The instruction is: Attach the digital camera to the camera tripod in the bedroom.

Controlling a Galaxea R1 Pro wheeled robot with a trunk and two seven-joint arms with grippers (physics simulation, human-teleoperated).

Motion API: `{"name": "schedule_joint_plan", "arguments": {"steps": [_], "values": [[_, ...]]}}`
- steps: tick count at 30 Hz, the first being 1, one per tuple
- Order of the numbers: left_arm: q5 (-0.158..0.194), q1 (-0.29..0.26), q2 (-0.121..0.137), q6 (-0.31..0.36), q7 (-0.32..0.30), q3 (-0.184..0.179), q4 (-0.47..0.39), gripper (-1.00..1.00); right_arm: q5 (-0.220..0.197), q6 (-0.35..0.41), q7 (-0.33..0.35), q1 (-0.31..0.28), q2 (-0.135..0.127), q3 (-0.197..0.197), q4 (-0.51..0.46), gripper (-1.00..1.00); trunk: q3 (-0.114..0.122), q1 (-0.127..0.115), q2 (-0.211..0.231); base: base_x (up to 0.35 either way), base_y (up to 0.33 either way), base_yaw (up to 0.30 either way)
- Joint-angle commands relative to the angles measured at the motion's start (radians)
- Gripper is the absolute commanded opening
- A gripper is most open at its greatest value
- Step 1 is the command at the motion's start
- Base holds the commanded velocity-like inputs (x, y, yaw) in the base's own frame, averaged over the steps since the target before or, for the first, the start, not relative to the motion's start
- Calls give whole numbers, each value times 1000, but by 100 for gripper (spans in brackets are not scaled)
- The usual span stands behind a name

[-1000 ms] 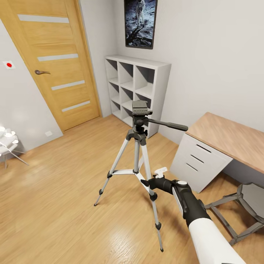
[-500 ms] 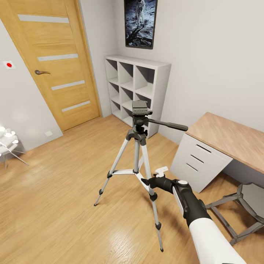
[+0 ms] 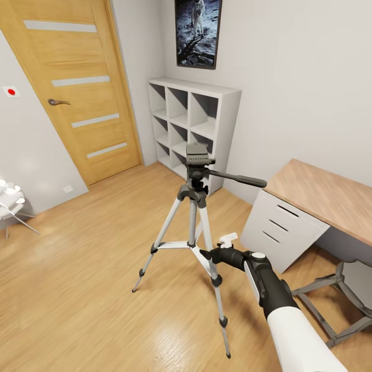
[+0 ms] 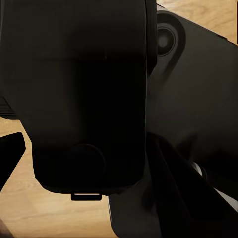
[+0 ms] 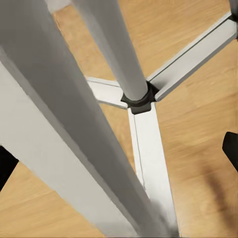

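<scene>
The camera tripod (image 3: 192,206) stands on the wood floor in the middle of the bedroom, its dark grey head plate (image 3: 197,152) bare and its pan handle (image 3: 243,180) pointing right. My right gripper (image 3: 205,253) is low beside the tripod's near leg. It is open, and in the right wrist view the silver leg (image 5: 64,124) and centre brace (image 5: 136,96) pass close between its fingers. In the left wrist view a black boxy body, the digital camera (image 4: 84,89), sits right against the lens, with a fingertip (image 4: 11,153) on either side of it. My left gripper (image 4: 84,158) looks shut on it.
An oak door (image 3: 72,88) is at the back left, and a white cube shelf (image 3: 194,129) stands under an astronaut poster (image 3: 198,31). A wood-topped desk (image 3: 325,194) with drawers and a grey chair (image 3: 341,294) crowd the right. Open floor lies left of the tripod.
The whole head view has shifted slightly. My right gripper has edged a little closer to the tripod's leg; the tripod stands as before.
</scene>
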Motion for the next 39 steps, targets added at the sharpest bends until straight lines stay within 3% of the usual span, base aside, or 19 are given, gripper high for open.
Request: {"name": "schedule_joint_plan", "arguments": {"steps": [1,24,25,39], "values": [[8,-1,0,-3,-4,-6,1,-100,9,5,9,-1,2,-6,-3,100,-2,1,-2,139,0,0],[8,-1,-1,-3,-4,-5,1,-100,14,9,10,-1,4,-2,-7,100,-2,1,-2,17,0,0],[8,-1,-1,-3,-4,-5,1,-100,14,8,10,-1,5,-2,-7,-100,-2,1,-2,0,0,0],[8,-1,-1,-3,-4,-5,1,-100,17,5,9,-1,9,-2,-5,-100,-2,1,-2,0,0,0]]}}
